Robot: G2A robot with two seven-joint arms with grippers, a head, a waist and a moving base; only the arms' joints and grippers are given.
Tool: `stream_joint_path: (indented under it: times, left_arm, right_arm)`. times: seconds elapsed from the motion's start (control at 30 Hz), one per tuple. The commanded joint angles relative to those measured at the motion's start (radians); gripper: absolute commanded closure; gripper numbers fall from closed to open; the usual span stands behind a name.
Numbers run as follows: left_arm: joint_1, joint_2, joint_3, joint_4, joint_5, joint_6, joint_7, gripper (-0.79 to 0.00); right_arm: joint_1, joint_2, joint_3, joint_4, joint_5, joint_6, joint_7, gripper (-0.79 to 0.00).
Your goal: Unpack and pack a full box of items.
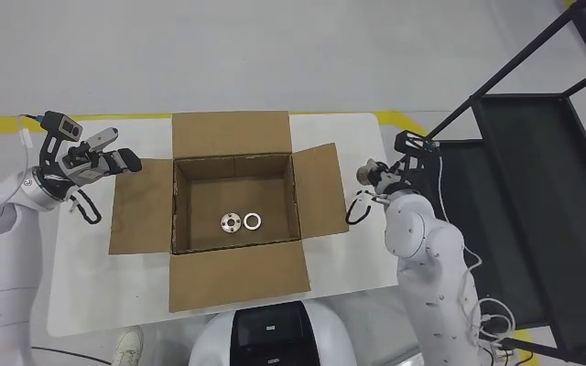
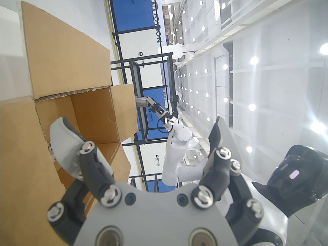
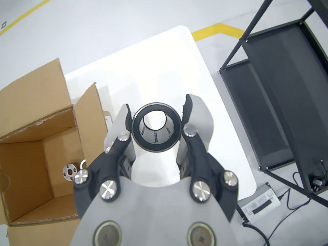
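- The sleeve, 1 hollow metal tube with a dark rim, sits clamped in the right gripper, 1 finger on each side of it.
- Its long axis runs across the fingers and points down; white table shows through the open bore in the right wrist view.
- The sleeve hangs above the right part of the table, between the right flap of the box and the table's right edge, apart from both.
- The left gripper has its jaws spread wide with nothing between them. It is over the table's left edge, left of the box's left flap, fingers pointing right toward the box.
- 1 cardboard box stands mid-table, open upward, all 4 flaps folded outward.
- 2 metal parts lie flat on the box floor, just beside each other, toward its near side: 1 round flange on the left and 1 ring on the right.
- 1 dark rack stands right of the table.
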Motion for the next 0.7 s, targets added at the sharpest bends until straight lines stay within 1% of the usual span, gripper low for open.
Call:
stream_joint_path:
  times: [0.0,0.33,0.47,0.67]
  left_arm:
    - [0.0,0.0,0.0,0.0,0.0,0.0,0.0,-0.785]
    - [0.0,0.0,0.0,0.0,0.0,0.0,0.0,-0.785]
    - [0.0,0.0,0.0,0.0,0.0,0.0,0.0,-0.785]
    - [0.0,0.0,0.0,0.0,0.0,0.0,0.0,-0.785]
  right_arm:
    - [0.015,-0.001,0.001,0.044,0.013,0.0,0.001,0.0]
    - [0.053,-0.006,-0.012,0.22,0.067,0.009,-0.033,0.0]
    - [0.049,-0.007,-0.015,0.25,0.07,0.019,-0.049,0.0]
    - [0.033,-0.006,-0.013,0.278,0.027,0.064,-0.049,0.0]
